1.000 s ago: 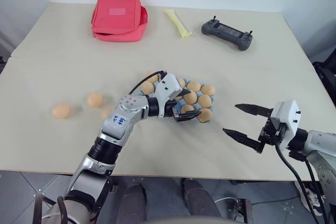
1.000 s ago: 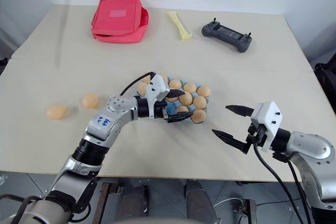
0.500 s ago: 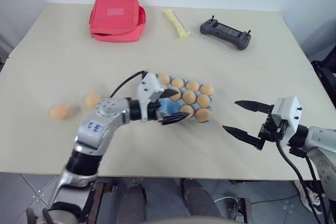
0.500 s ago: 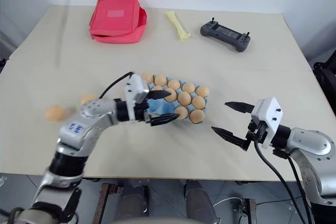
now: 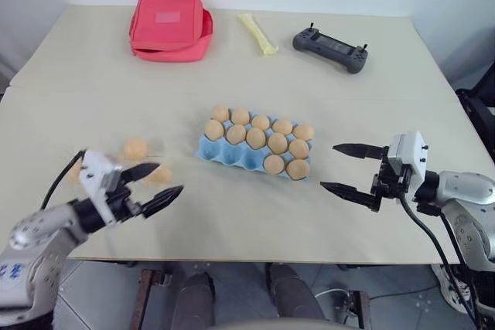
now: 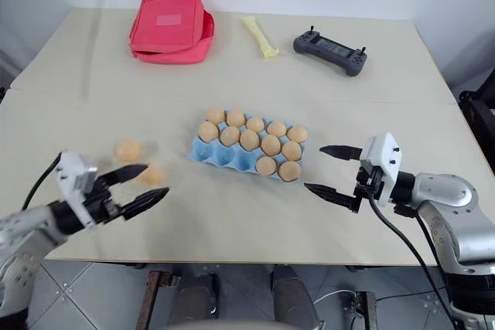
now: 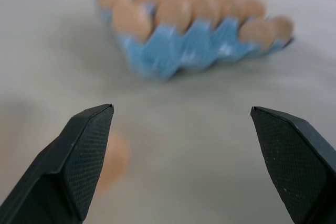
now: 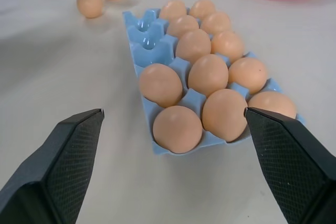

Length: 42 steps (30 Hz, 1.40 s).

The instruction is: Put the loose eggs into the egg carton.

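A pale beige table (image 5: 93, 75) stands against a plain white wall, with grey tiled floor (image 5: 100, 299) below its near edge. The light blue egg carton (image 5: 232, 152) sits mid-table holding twelve eggs, three cups of its near row bare. Loose eggs (image 5: 134, 148) lie to its left, near the left gripper (image 5: 155, 185), whose fingers are spread wide and hold nothing. The right gripper (image 5: 349, 169), also spread wide and holding nothing, hovers right of the carton. Farther back lie a red fabric pouch (image 5: 170, 24), a yellow packet (image 5: 259, 33) and a dark controller (image 5: 331, 50).
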Tool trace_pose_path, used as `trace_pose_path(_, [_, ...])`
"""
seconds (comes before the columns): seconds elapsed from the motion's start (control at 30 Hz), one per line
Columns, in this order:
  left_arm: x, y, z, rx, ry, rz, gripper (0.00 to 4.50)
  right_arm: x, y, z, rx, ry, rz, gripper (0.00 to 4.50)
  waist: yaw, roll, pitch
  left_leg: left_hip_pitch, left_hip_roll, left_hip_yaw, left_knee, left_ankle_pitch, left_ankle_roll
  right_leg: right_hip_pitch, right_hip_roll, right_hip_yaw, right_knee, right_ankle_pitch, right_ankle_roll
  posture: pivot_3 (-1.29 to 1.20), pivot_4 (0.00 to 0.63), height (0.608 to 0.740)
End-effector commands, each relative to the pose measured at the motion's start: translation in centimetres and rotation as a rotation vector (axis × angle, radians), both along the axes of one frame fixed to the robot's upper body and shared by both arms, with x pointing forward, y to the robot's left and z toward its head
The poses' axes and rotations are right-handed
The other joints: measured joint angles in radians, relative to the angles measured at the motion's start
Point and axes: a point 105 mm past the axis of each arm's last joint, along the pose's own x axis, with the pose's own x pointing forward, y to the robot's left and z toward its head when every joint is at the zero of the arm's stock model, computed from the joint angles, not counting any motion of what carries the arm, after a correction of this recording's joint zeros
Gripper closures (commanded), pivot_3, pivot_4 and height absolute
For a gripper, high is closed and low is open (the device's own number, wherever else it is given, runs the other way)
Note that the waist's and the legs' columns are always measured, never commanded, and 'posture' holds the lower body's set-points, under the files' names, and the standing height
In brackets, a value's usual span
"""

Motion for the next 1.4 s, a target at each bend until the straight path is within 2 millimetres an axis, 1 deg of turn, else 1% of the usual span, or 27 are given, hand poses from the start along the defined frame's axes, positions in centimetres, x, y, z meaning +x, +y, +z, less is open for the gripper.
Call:
trace_pose_path(0.03, [-1.0,1.3,1.5,0.023,-0.074,0.044,0.05,0.0,0.1,0.7,-0.02,-0.027,0.031,0.0,0.005,-0.001,0.0,0.0,0.0,0.0,0.0,0.0,0.0,0.0,0.0,0.0,0.0,-0.002,-0.003,0.0,0.15,0.74])
trace_pose_path(0.1, [-1.6,2.4,1.3,0.027,-0.072,0.104,0.05,0.2,0.3,0.8,-0.019,-0.026,0.041,0.0,0.005,-0.001,0.001,0.0,0.0,0.0,0.001,0.0,0.0,0.0,0.0,0.0,0.0,-0.002,-0.004,0.0,0.15,0.74])
trace_pose_path(0.17, [-2.1,3.1,1.0,0.034,-0.062,0.138,0.05,0.3,0.4,0.8,-0.019,-0.024,0.051,0.0,0.004,-0.001,0.001,0.0,0.0,0.001,0.001,0.0,0.0,0.001,0.0,0.0,-0.002,-0.002,-0.004,0.0,0.15,0.74])
trace_pose_path(0.27, [-1.9,4.1,1.1,0.058,-0.098,0.205,0.05,0.4,0.5,0.8,-0.02,-0.019,0.063,0.0,0.005,-0.001,0.001,0.0,0.0,0.001,0.0,0.0,0.0,0.001,0.0,0.0,-0.003,-0.002,-0.004,0.0,0.15,0.74])
trace_pose_path(0.33, [-1.5,4.3,1.1,0.077,-0.117,0.225,0.05,0.4,0.5,0.7,-0.022,-0.017,0.066,0.0,0.004,-0.001,0.001,0.0,0.0,0.001,0.0,0.0,0.0,0.001,0.0,0.0,-0.003,-0.002,-0.004,0.0,0.15,0.74])
trace_pose_path(0.47, [1.1,3.8,1.6,0.093,-0.147,0.263,0.05,0.4,0.7,0.8,-0.023,-0.018,0.074,0.0,0.008,-0.001,0.001,0.0,0.0,0.001,0.0,0.0,0.0,0.0,0.0,0.0,-0.004,-0.002,-0.004,0.0,0.15,0.74])
trace_pose_path(0.53, [2.2,3.3,1.5,0.098,-0.14,0.261,0.05,0.3,0.7,0.8,-0.022,-0.019,0.074,0.0,0.01,-0.001,0.001,0.0,0.0,0.001,0.0,0.0,0.0,0.001,0.0,0.0,-0.004,-0.002,-0.004,0.0,0.15,0.74])
trace_pose_path(0.63, [3.4,1.9,1.4,0.1,-0.152,0.206,0.05,0.2,0.7,0.8,-0.022,-0.019,0.073,0.0,0.005,-0.001,0.001,0.0,0.0,0.001,0.0,0.0,0.0,0.001,0.0,0.0,-0.004,-0.001,-0.003,0.0,0.15,0.74])
trace_pose_path(0.7, [4.3,1.1,1.0,0.104,-0.138,0.178,0.05,0.1,0.6,0.8,-0.022,-0.021,0.067,0.0,0.002,-0.001,0.001,-0.001,0.0,0.001,-0.001,0.0,0.0,0.0,0.0,0.0,-0.004,0.0,-0.001,0.0,0.15,0.74])
trace_pose_path(0.77, [4.8,0.3,0.5,0.109,-0.122,0.133,0.05,0.0,0.5,0.9,-0.023,-0.023,0.057,0.0,0.002,-0.001,0.001,0.0,0.0,0.001,-0.002,0.0,0.0,0.0,0.0,0.0,-0.003,0.002,0.003,0.0,0.15,0.74])
trace_pose_path(0.83, [5.1,-0.1,0.1,0.116,-0.107,0.106,0.05,-0.2,0.4,0.9,-0.024,-0.023,0.05,0.0,0.001,-0.001,0.001,0.0,0.0,0.001,-0.002,0.0,0.0,-0.001,0.0,0.0,-0.002,0.003,0.005,0.0,0.15,0.74])
trace_pose_path(0.97, [5.8,-0.1,-1.1,0.151,-0.067,0.099,0.05,-0.3,0.1,0.9,-0.026,-0.025,0.028,0.0,0.0,-0.001,0.001,-0.001,0.0,0.001,-0.002,0.0,0.0,-0.001,0.0,0.0,-0.002,0.003,0.005,0.0,0.15,0.74])
trace_pose_path(1.07, [5.8,-0.3,-2.1,0.167,-0.019,0.08,0.05,-0.5,0.0,0.8,-0.026,-0.022,0.021,0.0,0.0,-0.001,0.001,-0.001,0.0,0.001,-0.001,0.0,0.0,-0.001,0.0,0.0,-0.002,0.002,0.003,0.0,0.15,0.74])
trace_pose_path(1.2, [5.9,-0.7,-3.0,0.184,0.02,0.05,0.05,-0.5,0.0,0.8,-0.023,-0.024,0.012,0.0,0.001,-0.001,0.001,-0.001,0.0,0.001,-0.001,0.0,0.0,-0.001,0.0,0.0,-0.002,0.002,0.003,0.0,0.15,0.74])
trace_pose_path(1.3, [6.0,-1.1,-2.7,0.169,0.014,0.05,0.65,-0.4,0.0,0.9,-0.023,-0.026,0.006,0.0,0.004,-0.001,0.001,0.0,0.0,0.001,-0.001,0.0,0.0,-0.001,0.0,0.0,-0.001,0.002,0.003,0.0,0.15,0.74])
trace_pose_path(1.4, [6.1,-1.4,-2.1,0.163,0.0,0.042,1.56,-0.4,-0.1,0.9,-0.023,-0.029,0.0,0.0,0.005,-0.001,0.001,0.0,0.0,0.001,-0.001,0.0,0.0,-0.001,0.0,0.0,-0.001,0.002,0.003,0.0,0.15,0.74])
